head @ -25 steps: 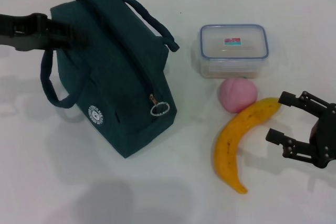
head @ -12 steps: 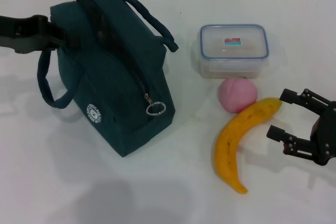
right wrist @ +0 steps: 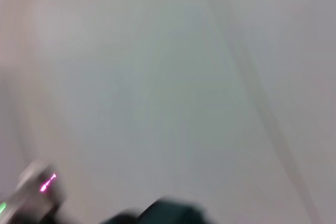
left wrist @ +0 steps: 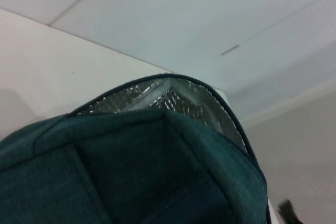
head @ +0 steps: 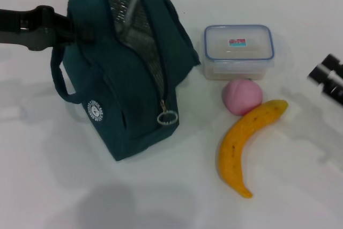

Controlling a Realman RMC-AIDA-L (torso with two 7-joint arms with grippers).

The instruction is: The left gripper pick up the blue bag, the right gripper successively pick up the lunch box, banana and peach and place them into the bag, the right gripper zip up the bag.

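Bag: the blue bag [head: 128,68] stands on the white surface [head: 64,186] at the left, tipped a little, its zip undone and the silver lining [head: 134,20] showing through the mouth at the top far side.
Left pincer: the left pincer [head: 75,29] comes in from the left edge and meets the bag's upper left side by the handle; it looks to have hold of the fabric there, but the bag hides the fingers, so I cannot tell how far shut they are.
Right pincer: only the dark fingers of the right pincer show at the right edge, well apart from the food; they are open.
Lunch box: the lunch box [head: 238,51] sits near the middle, just beside the bag. Stiff, smooth plastic, probably light and a bit slippery; I'd take it across the short sides under the lid rim.
Peach: the peach [head: 242,96] lies just nearer than the box, touching or nearly touching the banana's tip. Round and soft, so it could roll or bruise; a gentle squeeze across its middle.
Banana: the banana [head: 246,143] curves from beside the peach toward the near edge. Firm but easily marked; grip across the thick middle, not the tapered ends.
Bag's handling: soft cloth that sags, so the mouth likely needs holding open.
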